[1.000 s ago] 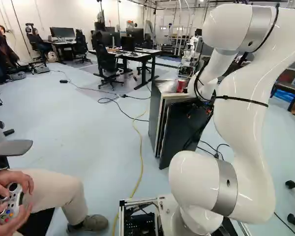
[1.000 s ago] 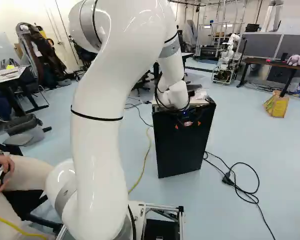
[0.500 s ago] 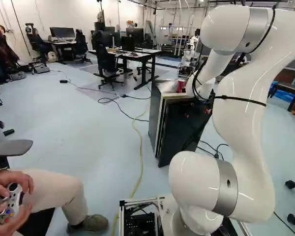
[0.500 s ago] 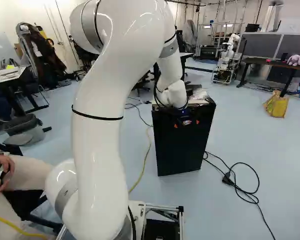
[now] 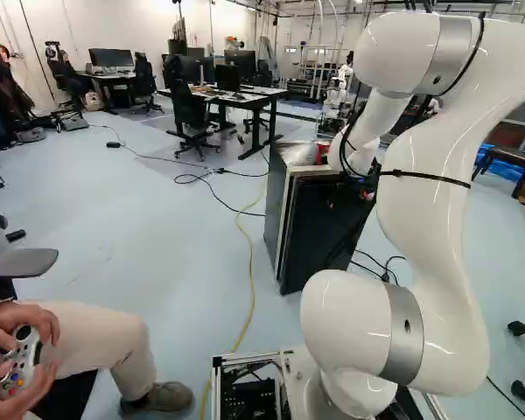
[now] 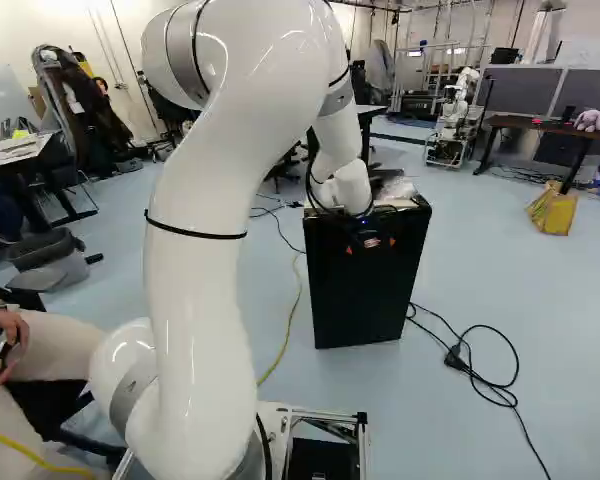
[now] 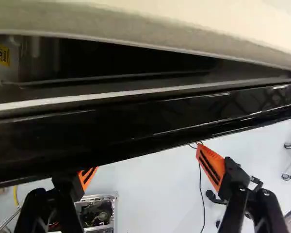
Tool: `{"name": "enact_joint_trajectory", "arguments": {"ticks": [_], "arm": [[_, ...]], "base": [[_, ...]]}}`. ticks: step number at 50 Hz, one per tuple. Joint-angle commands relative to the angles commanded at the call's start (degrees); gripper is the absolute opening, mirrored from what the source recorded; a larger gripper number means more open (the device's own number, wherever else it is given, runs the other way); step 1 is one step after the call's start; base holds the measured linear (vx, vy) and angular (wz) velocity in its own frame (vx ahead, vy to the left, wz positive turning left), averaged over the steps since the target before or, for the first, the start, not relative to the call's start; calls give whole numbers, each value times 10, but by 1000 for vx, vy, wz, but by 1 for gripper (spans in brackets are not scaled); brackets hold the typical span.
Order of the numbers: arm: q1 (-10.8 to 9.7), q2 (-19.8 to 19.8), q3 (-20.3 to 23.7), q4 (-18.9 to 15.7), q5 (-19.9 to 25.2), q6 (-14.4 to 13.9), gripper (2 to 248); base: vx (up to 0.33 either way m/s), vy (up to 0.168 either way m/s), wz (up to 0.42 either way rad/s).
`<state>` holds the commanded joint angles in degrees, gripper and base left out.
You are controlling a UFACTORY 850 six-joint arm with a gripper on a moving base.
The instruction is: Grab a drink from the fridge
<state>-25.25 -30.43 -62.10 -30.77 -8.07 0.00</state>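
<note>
One black fridge is my target, just right of centre in both base views, and my white arm reaches to its top front. I've got the gripper right at the fridge's upper front. In the wrist view the gripper is open, its orange pads spread wide, with floor showing between them. Just ahead of the fingers runs the door's black edge, and beyond it a dark gap, so I read the door as ajar. Past the finger whose pad is partly hidden, a yellow label shows inside. I can't make out a drink in there. On top sits a red container, beside crumpled wrapping, upper right of the left base view.
</note>
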Motion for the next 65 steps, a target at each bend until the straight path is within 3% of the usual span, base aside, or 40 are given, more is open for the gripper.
{"name": "enact_joint_trajectory", "arguments": {"ticks": [65], "arm": [[26,-18,-25,0,0,0,247]], "base": [[0,0,0]]}}
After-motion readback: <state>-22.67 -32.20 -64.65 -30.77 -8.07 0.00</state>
